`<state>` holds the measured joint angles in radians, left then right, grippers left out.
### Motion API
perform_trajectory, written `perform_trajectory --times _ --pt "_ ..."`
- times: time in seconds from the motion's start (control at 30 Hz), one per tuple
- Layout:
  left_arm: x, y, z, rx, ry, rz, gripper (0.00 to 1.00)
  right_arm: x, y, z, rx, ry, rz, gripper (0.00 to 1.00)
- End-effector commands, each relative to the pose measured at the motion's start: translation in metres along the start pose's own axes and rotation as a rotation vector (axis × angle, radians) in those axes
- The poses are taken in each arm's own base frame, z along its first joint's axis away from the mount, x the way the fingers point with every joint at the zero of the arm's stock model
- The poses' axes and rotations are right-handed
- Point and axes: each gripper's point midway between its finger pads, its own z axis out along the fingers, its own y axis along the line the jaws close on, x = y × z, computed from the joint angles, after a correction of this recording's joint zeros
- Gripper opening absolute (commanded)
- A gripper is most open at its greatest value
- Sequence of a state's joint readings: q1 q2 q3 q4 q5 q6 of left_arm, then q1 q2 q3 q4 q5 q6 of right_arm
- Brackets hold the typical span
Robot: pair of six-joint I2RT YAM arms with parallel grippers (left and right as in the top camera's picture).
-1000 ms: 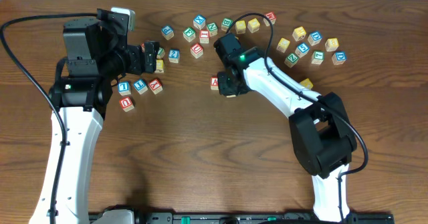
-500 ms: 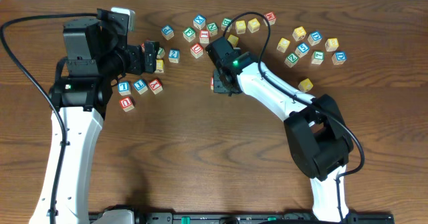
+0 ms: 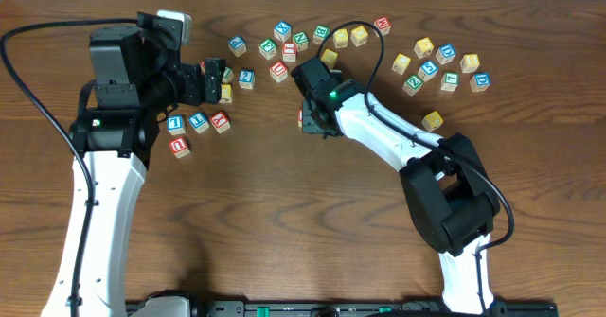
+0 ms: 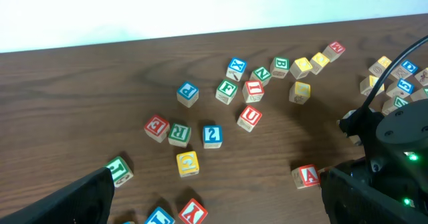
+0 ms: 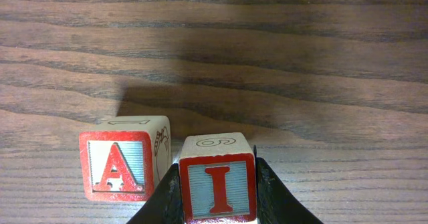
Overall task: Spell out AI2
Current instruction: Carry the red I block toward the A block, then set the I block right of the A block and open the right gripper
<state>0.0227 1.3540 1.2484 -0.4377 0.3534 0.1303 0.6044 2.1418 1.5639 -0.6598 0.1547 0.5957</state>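
Right wrist view: the red "I" cube [image 5: 217, 184] is seen clamped between the right arm's fingers [image 5: 271, 198]. One finger is pressed to each side face, and the letter is turned upright toward the camera. Just to its left in that view the red "A" cube [image 5: 120, 165] is set on the worktop [image 5: 301, 63], its letter likewise upright. Only a narrow gap is seen between the tops of the two cubes. Whether they touch lower down cannot be told, since that part is hidden by a finger. Whether the "I" cube rests on the wood or is held slightly above it cannot be told either. From overhead, the pair is found near the middle of the worktop, mostly covered by the right arm [image 3: 379, 132]. The blue "2" cube [image 4: 212, 135] is seen well apart from them, among loose cubes nearer the left arm. A green "R" cube [image 4: 178, 134] is placed just beside it, and a yellow cube [image 4: 188, 162] is seen close by. The left arm's fingers [image 4: 73, 197] are spread wide and nothing is gripped by them.
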Motion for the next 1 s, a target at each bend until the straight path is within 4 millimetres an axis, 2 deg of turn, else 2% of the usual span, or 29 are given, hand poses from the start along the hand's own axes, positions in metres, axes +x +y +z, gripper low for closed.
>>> perform_trajectory --times 0.0,0.17,0.33,0.67,0.8,0.97 --pt "-0.012 -0.001 -0.005 -0.001 -0.029 0.0 0.98 0.0 -0.002 -0.001 0.019 -0.016 0.012 0.19" --pt "-0.012 -0.001 -0.005 -0.001 -0.029 0.0 0.98 -0.001 -0.002 -0.001 0.018 -0.018 0.012 0.23" --pt "-0.012 -0.001 -0.005 -0.001 -0.029 0.0 0.98 -0.001 -0.001 -0.001 0.016 -0.021 0.013 0.39" --pt "-0.012 -0.001 -0.005 -0.001 -0.029 0.0 0.98 -0.004 0.0 -0.005 0.01 -0.029 0.015 0.4" --pt "-0.012 -0.001 -0.005 -0.001 -0.029 0.0 0.98 -0.013 -0.003 -0.023 -0.003 -0.054 0.027 0.4" --pt "-0.012 -0.001 -0.005 -0.001 -0.029 0.0 0.98 -0.042 -0.009 -0.069 -0.048 -0.15 0.04 0.4"
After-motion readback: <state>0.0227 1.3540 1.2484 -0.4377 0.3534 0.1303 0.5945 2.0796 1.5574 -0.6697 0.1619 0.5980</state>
